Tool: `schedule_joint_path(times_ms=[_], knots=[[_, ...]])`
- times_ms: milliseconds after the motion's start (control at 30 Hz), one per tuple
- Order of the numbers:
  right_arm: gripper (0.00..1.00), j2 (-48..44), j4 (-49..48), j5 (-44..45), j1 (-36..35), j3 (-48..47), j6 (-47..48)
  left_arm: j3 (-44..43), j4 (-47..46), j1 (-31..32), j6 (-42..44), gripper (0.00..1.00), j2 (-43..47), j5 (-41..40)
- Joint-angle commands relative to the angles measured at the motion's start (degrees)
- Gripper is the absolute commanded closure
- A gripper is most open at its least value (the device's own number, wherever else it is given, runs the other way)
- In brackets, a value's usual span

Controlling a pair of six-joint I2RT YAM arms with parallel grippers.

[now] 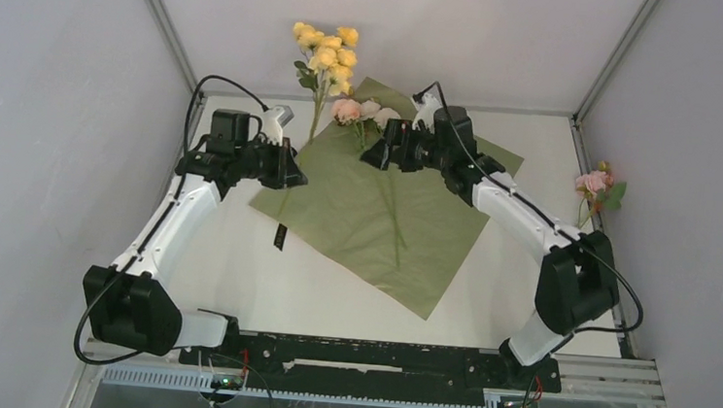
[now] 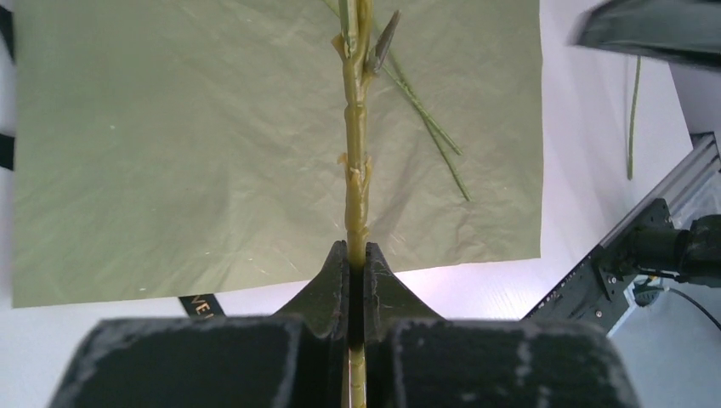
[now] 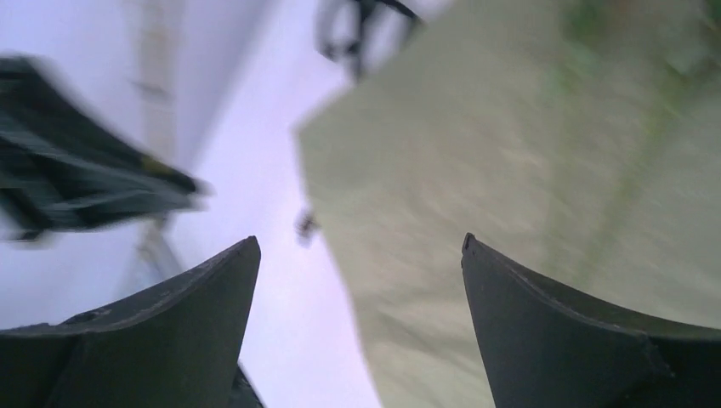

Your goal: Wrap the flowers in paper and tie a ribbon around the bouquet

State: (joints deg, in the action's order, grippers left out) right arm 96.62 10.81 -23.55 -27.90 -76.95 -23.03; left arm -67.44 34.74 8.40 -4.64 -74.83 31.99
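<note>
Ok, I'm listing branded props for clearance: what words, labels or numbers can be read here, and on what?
"VE": gold letters on the narrow black ribbon, at the edge of the olive-green paper sheet; the rest is hidden under it.
Top view: ribbon lettering too small to read.
No other text.

near: bare bench [image 1: 263, 294] open between paper [image 1: 375, 234] and arm bases | left: left end effector [image 1: 290, 167] clamped on raised yellow flowers [image 1: 326, 50] blocks paper's left corner; ribbon [image 1: 280, 237] just beside edge | far: right end effector [image 1: 371, 156], jaws wide, crowds pink flowers [image 1: 347, 111] | right: pink sprig [image 1: 595, 183] by wall
</note>
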Motion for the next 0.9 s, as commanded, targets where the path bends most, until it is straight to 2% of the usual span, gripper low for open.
schedule_joint_path(times_ms=[0,133,267,333,400,567,600,633,667,700,733,767,800,867], knots=[[0.05,-2.49,-28.86,-6.25,-5.37,3.38,-14.67,0.64,-3.56,2.44,-1.06,1.00,-0.28,1.94],[0.06,2.71,-38.44,-2.77,-8.65,2.91,-21.37,1.14,-3.53,4.46,-0.89,1.00,0.01,1.72],[0.08,8.05,-42.85,-3.73,-9.01,0.76,-26.59,2.05,-3.66,5.95,-0.80,1.00,-0.25,1.64],[0.13,9.99,-43.52,-4.77,-9.02,-0.39,-27.56,2.79,-3.81,7.02,-0.76,1.00,-0.82,1.30],[0.30,10.97,-42.72,-5.13,-8.96,-1.15,-27.18,3.52,-3.86,8.39,-0.72,1.00,-1.69,1.28],[0.95,9.93,-36.49,-4.08,-7.14,-0.44,-24.65,4.42,-3.57,12.13,0.27,1.00,-3.57,2.08],[1.00,9.27,-33.82,-3.49,-6.59,-0.14,-23.19,4.35,-3.52,12.46,0.33,1.00,-3.91,2.34],[1.00,8.11,-30.59,-2.56,-6.09,0.02,-20.98,4.10,-3.43,12.59,0.29,0.98,-4.26,2.43],[1.00,7.19,-25.17,-1.43,-5.62,0.04,-17.43,3.66,-2.79,12.61,0.24,0.86,-4.59,1.97],[1.00,6.31,-20.58,-0.01,-5.10,-0.07,-14.09,2.21,-1.41,12.60,0.29,0.62,-5.07,0.69],[1.00,5.61,-15.74,1.79,-4.56,-0.42,-10.33,0.59,0.66,12.56,0.90,0.43,-5.67,-1.09],[1.00,5.16,-9.03,4.19,-4.22,-1.44,-6.17,-1.18,2.75,12.45,2.14,0.31,-6.48,-3.79],[1.00,5.05,-2.57,8.99,-4.00,-2.82,-1.85,-2.54,4.56,12.14,3.50,0.25,-7.16,-5.64],[1.00,6.07,7.52,15.37,-3.92,-5.90,5.80,-3.42,5.40,10.41,4.49,0.19,-7.84,-7.54]])
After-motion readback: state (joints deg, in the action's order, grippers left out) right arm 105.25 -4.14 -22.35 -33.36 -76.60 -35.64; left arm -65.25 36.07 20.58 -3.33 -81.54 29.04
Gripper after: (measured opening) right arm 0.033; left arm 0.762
